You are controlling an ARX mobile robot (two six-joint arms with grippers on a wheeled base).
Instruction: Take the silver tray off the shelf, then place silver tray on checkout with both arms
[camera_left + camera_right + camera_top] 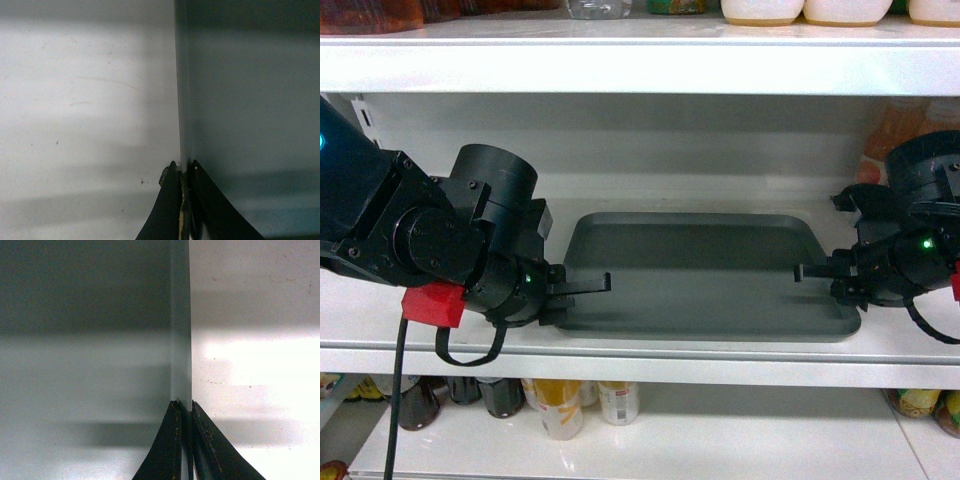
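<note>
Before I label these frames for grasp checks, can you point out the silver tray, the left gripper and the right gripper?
silver tray [705, 270]: head view, bare middle of its flat surface.
left gripper [184, 172]: left wrist view, between the fingertips pinching the tray's rim.
right gripper [184, 407]: right wrist view, between the fingertips closed on the rim.

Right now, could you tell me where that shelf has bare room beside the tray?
Bare shelf board lies behind the silver tray, up to the back wall. Both tray ends are crowded: left gripper and right gripper clamp the rims.
</note>
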